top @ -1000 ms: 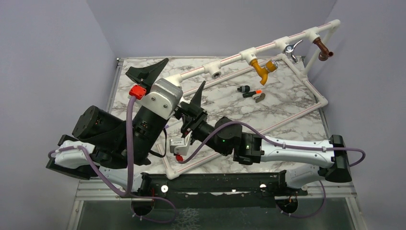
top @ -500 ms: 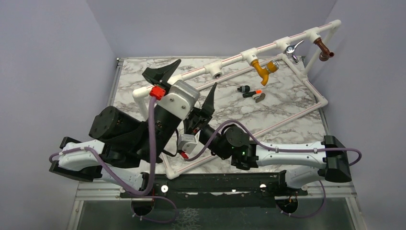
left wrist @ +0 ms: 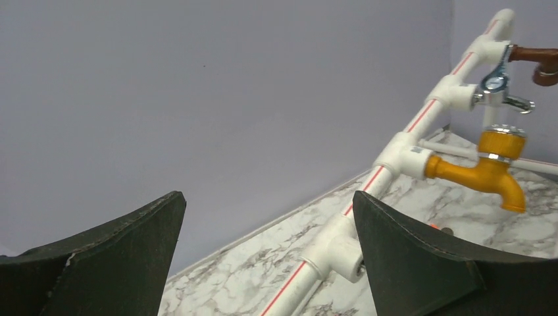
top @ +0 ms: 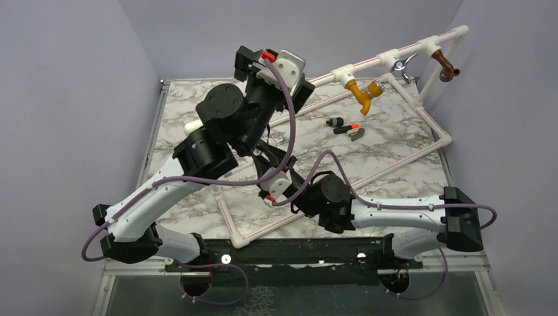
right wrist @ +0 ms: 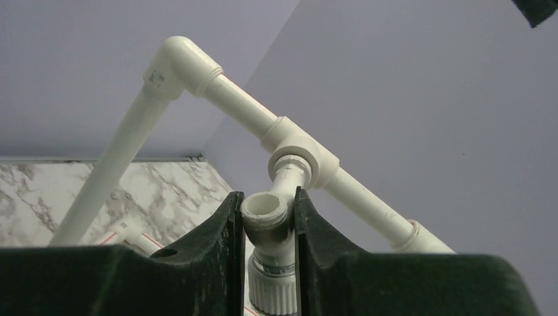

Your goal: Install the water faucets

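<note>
My right gripper (right wrist: 266, 197) is shut on the white plastic faucet (right wrist: 270, 227), spout end up, just below a tee (right wrist: 299, 158) of the white pipe frame. In the top view the right gripper (top: 264, 161) sits under the left arm and the faucet is hidden. My left gripper (left wrist: 266, 197) is wide open and empty, raised over the frame's top pipe (top: 329, 77) beside an empty tee socket (left wrist: 345, 253); it also shows in the top view (top: 276, 78). Mustard-yellow (top: 360, 94), chrome-levered (top: 399, 66) and brown (top: 446, 68) faucets sit in the top pipe.
A black-and-orange faucet (top: 343, 125) and a small grey part (top: 356, 135) lie on the marble table (top: 395, 131) inside the frame. Purple walls close in at the back and sides. The left arm's elbow (top: 224, 108) hangs over the table's left middle.
The left arm has swung down and back, carrying its open gripper from the table's left middle to the top pipe. The right gripper has turned nearly in place, still holding the white faucet.
</note>
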### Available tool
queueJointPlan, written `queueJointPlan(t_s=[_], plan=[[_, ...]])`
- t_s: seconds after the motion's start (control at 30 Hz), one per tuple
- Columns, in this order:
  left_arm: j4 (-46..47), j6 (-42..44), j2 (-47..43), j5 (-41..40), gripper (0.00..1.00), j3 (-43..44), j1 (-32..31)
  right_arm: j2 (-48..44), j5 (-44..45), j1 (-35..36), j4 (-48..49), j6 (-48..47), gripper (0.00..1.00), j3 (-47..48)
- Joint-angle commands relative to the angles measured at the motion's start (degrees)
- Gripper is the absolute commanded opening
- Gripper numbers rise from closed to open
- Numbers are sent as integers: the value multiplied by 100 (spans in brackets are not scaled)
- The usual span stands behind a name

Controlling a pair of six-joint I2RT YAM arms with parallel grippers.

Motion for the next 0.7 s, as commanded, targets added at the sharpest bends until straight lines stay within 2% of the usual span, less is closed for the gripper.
queueJointPlan(t_s=[0.0, 0.23, 0.47, 0.57, 0.67], plan=[[-156, -783, 40, 835, 99, 214, 889, -362, 756, -469, 386, 2352, 0, -147], [23, -922, -109, 666, 99, 125, 1545, -563, 816, -746, 268, 4457, 0, -260], [427, -666, -355, 170, 99, -117, 1626, -423, 1302, -793, 126, 6192, 0, -87], [441, -634, -349, 171, 99, -138, 1632, -263, 1313, -793, 17, 6208, 0, 47], [450, -641, -344, 208, 99, -145, 1623, -136, 984, -785, 173, 5495, 0, 44]])
